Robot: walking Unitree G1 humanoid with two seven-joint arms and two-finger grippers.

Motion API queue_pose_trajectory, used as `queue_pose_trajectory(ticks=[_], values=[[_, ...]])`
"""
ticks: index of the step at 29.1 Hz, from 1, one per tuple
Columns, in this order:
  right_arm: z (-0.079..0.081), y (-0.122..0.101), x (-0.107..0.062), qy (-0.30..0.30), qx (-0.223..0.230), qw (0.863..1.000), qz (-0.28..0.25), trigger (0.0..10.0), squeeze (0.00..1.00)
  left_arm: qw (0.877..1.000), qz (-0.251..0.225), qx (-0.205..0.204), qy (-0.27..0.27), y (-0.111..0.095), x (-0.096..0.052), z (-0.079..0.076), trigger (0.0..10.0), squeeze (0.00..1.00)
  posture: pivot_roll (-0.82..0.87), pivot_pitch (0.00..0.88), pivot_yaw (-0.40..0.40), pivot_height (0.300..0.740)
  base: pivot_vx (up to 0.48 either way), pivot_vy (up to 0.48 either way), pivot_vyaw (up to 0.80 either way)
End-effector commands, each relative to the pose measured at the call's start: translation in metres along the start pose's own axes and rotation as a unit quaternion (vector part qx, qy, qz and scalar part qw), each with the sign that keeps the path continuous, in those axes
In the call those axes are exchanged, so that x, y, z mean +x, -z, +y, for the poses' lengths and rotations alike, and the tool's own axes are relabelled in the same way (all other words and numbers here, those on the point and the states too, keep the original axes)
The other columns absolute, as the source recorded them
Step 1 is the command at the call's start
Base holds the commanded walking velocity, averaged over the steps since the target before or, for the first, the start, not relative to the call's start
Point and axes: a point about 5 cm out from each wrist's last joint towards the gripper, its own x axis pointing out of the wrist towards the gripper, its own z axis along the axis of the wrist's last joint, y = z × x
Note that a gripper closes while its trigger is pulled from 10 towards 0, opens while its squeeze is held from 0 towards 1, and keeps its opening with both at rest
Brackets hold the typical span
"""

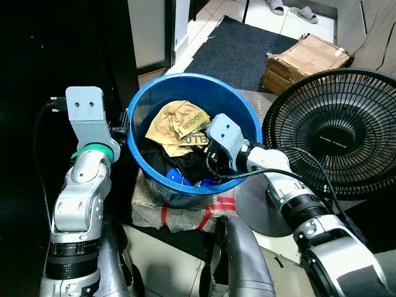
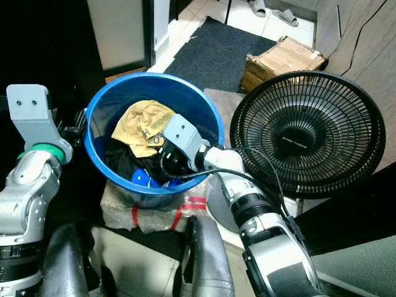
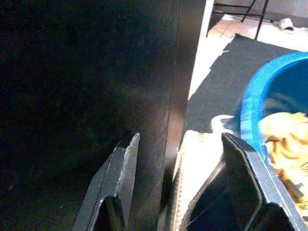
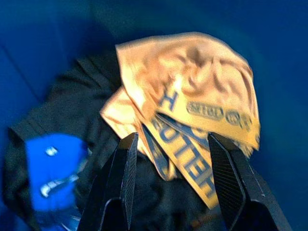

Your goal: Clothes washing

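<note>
Right gripper (image 4: 171,168) dips into the blue bucket (image 1: 143,99), jaws spread above a yellow printed shirt (image 4: 192,96); left gripper (image 3: 180,178) hangs open beside the bucket

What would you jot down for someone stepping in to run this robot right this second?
Right gripper: open, reaching inside the blue bucket, fingers poised over the yellow printed garment.
Left gripper: open, holding nothing, outside the bucket on its left, next to a dark cabinet.
Clothes: the yellow garment lies on top of dark clothing with a blue patch; all are in the bucket.
Done: nothing grasped yet.
Left: probably close on the yellow garment and lift it out. Mind the black fan close on the right.
</note>
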Motion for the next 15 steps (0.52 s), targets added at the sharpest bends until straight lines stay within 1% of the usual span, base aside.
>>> queue_pose_trajectory(ticks=[1, 3, 6, 7, 8, 9, 12, 13, 14, 15], values=[[0.012, 0.049, -0.019, 0.001, 0.040, 0.995, 0.093, 10.0, 0.00, 1.000, 0.013, 0.004, -0.009, 0.006, 0.000, 0.004, 10.0, 0.00, 0.10, 0.196, -0.064, 0.445, 0.000, 0.000, 0.00], [0.008, 0.054, -0.026, 0.006, 0.009, 0.994, 0.107, 10.0, 0.00, 1.000, 0.014, 0.004, -0.008, 0.007, 0.001, 0.004, 10.0, 0.00, 0.09, 0.199, -0.060, 0.445, 0.000, 0.000, 0.00], [0.007, 0.054, -0.027, 0.007, -0.001, 0.994, 0.111, 10.0, 0.00, 1.000, 0.014, 0.004, -0.007, 0.007, 0.000, 0.003, 10.0, 0.00, 0.09, 0.199, -0.060, 0.445, 0.000, 0.000, 0.00], [0.006, 0.053, -0.029, 0.003, -0.017, 0.994, 0.112, 10.0, 0.00, 1.000, 0.015, 0.004, -0.006, 0.007, 0.000, 0.003, 10.0, 0.00, 0.09, 0.200, -0.060, 0.445, 0.000, 0.000, 0.00], [0.006, 0.051, -0.030, -0.003, -0.039, 0.993, 0.109, 10.0, 0.00, 1.000, 0.015, 0.004, -0.006, 0.008, 0.000, 0.003, 10.0, 0.00, 0.09, 0.201, -0.059, 0.445, 0.000, 0.000, 0.00], [0.006, 0.045, -0.029, 0.000, -0.045, 0.995, 0.092, 10.0, 0.00, 1.000, 0.015, 0.004, -0.006, 0.007, 0.000, 0.003, 10.0, 0.00, 0.09, 0.203, -0.060, 0.445, 0.000, 0.000, 0.00], [0.006, 0.041, -0.028, 0.004, -0.047, 0.996, 0.079, 10.0, 0.00, 1.000, 0.015, 0.003, -0.006, 0.007, 0.001, 0.003, 10.0, 0.00, 0.09, 0.203, -0.060, 0.445, 0.000, 0.000, 0.00], [0.005, 0.031, -0.024, 0.017, -0.007, 0.999, 0.043, 10.0, 0.00, 1.000, 0.014, 0.003, -0.006, 0.007, 0.001, 0.003, 10.0, 0.00, 0.09, 0.203, -0.060, 0.445, 0.000, 0.000, 0.00], [0.005, 0.031, -0.024, 0.017, -0.007, 0.999, 0.043, 10.0, 0.00, 1.000, 0.014, 0.003, -0.006, 0.007, 0.001, 0.003, 10.0, 0.00, 0.09, 0.203, -0.060, 0.445, 0.000, 0.000, 0.00], [0.003, 0.026, -0.020, 0.026, 0.017, 0.999, 0.024, 10.0, 0.00, 1.000, 0.014, 0.003, -0.006, 0.006, 0.001, 0.002, 10.0, 0.00, 0.10, 0.204, -0.059, 0.445, 0.000, 0.000, 0.00]])
